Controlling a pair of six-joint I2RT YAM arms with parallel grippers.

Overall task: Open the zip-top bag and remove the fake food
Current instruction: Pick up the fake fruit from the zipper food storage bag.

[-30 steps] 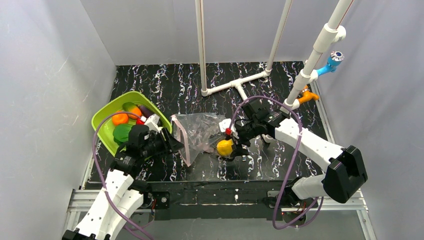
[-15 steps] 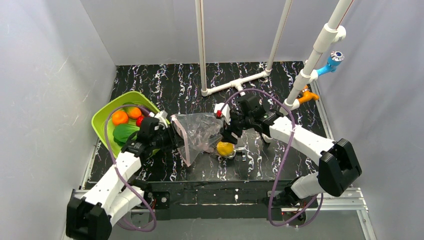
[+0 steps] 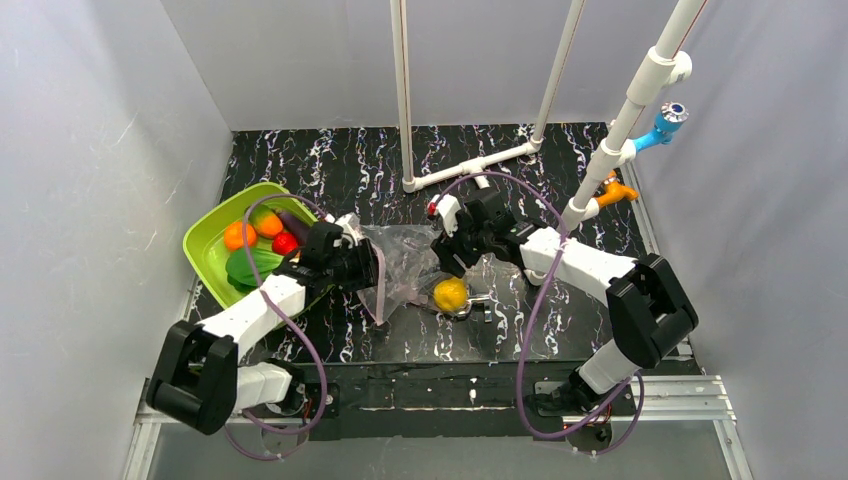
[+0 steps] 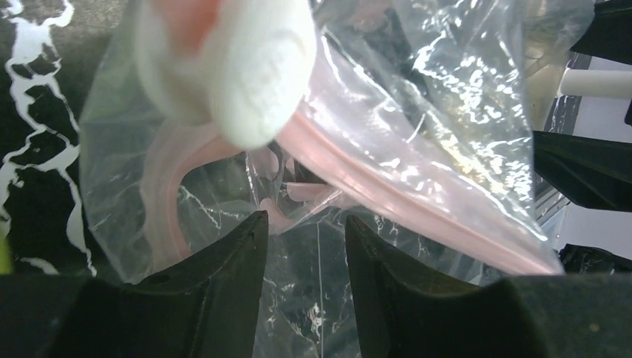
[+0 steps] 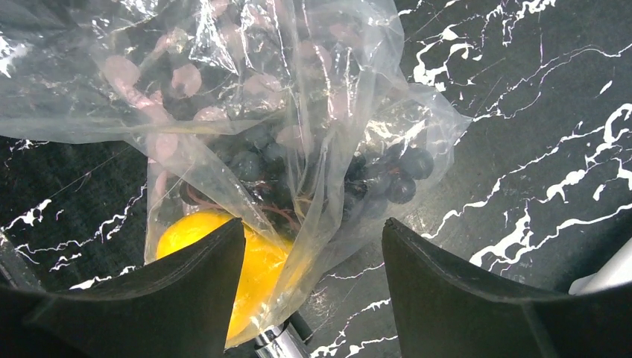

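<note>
- Left gripper [image 4: 304,220]: its jaws stand a narrow gap apart, with no grip showing. Over the last second this arm has stretched in from 7 o'clock. The gripper now sits at the 9 o'clock edge of the bag [image 3: 405,262], right at its mouth.
- Just past those fingertips runs the pink zip strip [image 4: 387,194]. It is curled and parted instead of pressed flat, so the mouth looks open.
- Right gripper [image 5: 313,224]: its jaws are wide apart and hold nothing. A second ago it hung over the lemon [image 3: 450,293]. It has since drawn back toward 12 o'clock and now hovers above the bag's closed end, at about 2 o'clock on the bag.
- The bag lies crumpled mid-counter [image 3: 330,170] and has barely shifted.
- The lemon has not moved. It sits at the bag's 5 o'clock corner and appears to lie under the film. Dark grapes [image 5: 387,175] lie just beside it, inside the bag.
- At 9 o'clock from the bag, the green tray [image 3: 203,255] holds an orange [image 3: 238,235] and other pieces, already out of the bag.
- Judgement: the direct reach for the lemon seems to have been given up. The arms now bracket the bag, left at the mouth and right at the far end. This looks like a set-up for holding the mouth and working out the last pieces.
</note>
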